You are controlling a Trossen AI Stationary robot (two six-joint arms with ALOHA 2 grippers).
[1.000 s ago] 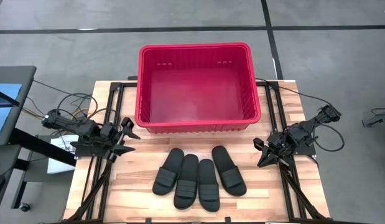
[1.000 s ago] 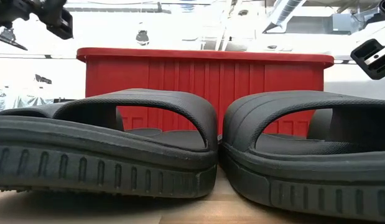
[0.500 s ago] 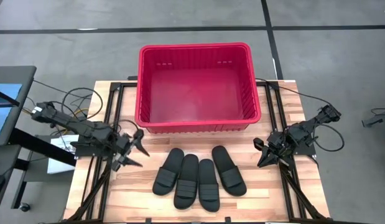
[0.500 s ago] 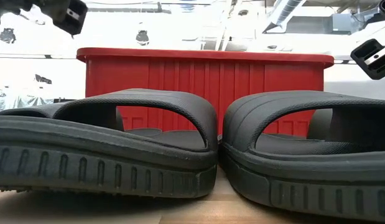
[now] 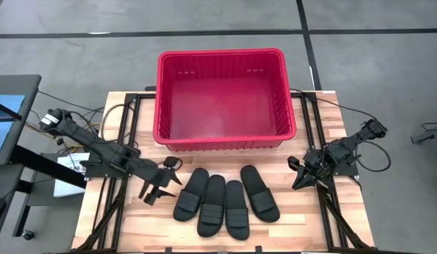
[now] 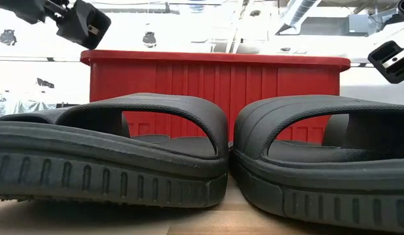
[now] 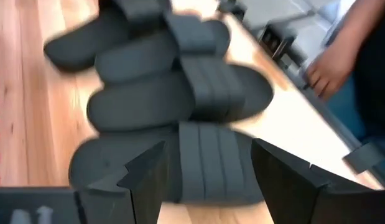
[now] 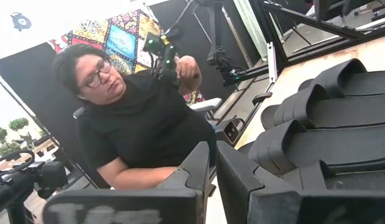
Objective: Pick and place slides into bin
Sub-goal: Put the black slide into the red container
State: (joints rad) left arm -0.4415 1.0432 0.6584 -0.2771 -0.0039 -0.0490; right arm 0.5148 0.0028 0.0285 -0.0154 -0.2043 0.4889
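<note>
Several black slides [image 5: 225, 201] lie side by side, soles down, on the wooden table near its front edge; two of them fill the low view [image 6: 110, 156]. Behind them stands the red bin [image 5: 278, 99], with nothing in it. My left gripper [image 5: 164, 180] hovers open just left of the leftmost slide [image 5: 191, 194], slanting down toward it; in the left wrist view [image 7: 211, 186] that slide [image 7: 161, 155] lies right ahead of the fingers. My right gripper [image 5: 296, 175] waits shut at the right of the slides, touching nothing.
Black frame rails [image 5: 112, 204] run along both sides of the table. A person [image 8: 136, 124] sits beyond the table's front edge, and a hand [image 7: 329, 68] shows there. Bare wood [image 5: 154, 222] lies left of the slides.
My left gripper has swung out from the table's left side toward the right and the near edge, up to the leftmost slide, and has tipped from level to slanting downward, staying open. The slides and the bin have kept their places.
</note>
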